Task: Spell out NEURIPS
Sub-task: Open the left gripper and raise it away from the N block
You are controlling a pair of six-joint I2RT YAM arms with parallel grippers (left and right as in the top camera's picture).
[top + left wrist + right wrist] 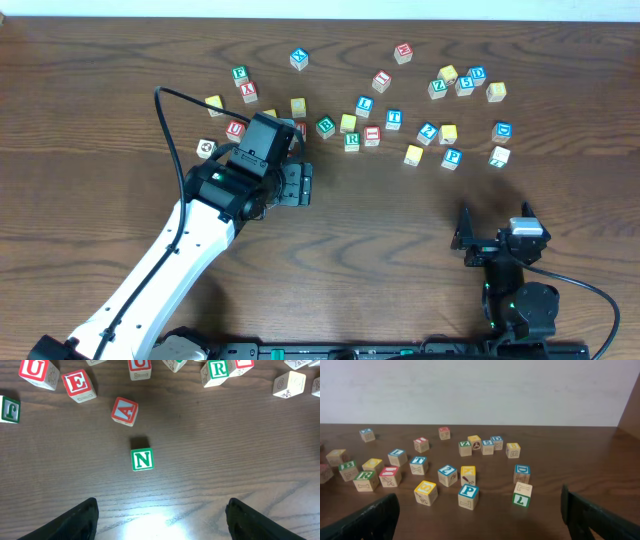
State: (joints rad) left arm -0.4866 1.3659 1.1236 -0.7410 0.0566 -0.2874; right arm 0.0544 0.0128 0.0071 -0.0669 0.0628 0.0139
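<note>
In the left wrist view the green N cube [142, 459] lies alone on the table, ahead of my open, empty left gripper [161, 510]. Beyond it lie a red A cube [124, 411], a red E cube [77, 384], a red U cube [39, 371] and a green R cube [218, 370]. Overhead, my left gripper [297, 185] hangs near the scattered cubes and the arm hides the N. The blue P cube [469, 492] and yellow S cube [425, 489] lie ahead of my open right gripper [479, 510], which is raised at the front right [497, 222].
Many other letter cubes are scattered across the far half of the table, among them a green L [522, 495], a blue T [418, 462] and a blue D [522, 471]. A far cluster lies at the right [460, 80]. The left arm's cable [170, 130] arcs over the left cubes.
</note>
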